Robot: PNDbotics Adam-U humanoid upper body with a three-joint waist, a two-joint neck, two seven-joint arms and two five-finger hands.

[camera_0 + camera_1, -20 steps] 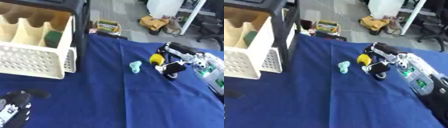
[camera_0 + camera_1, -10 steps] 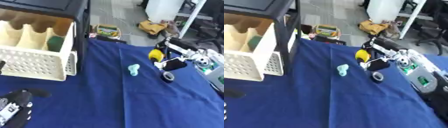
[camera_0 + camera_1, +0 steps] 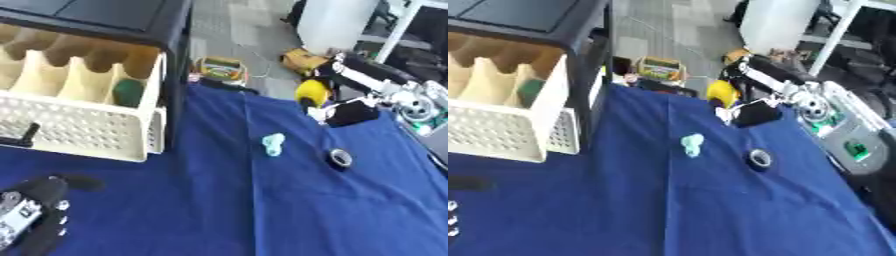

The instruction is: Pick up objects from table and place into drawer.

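Right hand [image 3: 343, 111], upper right above the blue-covered desk [image 3: 262, 210], fingers curled round a yellow object [image 3: 311, 92], which is lifted off the cloth. Left hand [image 3: 31, 216] hovers at lower-left corner; finger state can't be told. Cream perforated drawer [image 3: 79, 131] w/ dividers stands pulled out of a black cabinet [image 3: 131, 15] at left; a green item [image 3: 128, 92] lies in its rightmost compartment. On the cloth: pale teal object [image 3: 273, 144] near centre; small dark ring [image 3: 339, 158] to its right, well apart from drawer.
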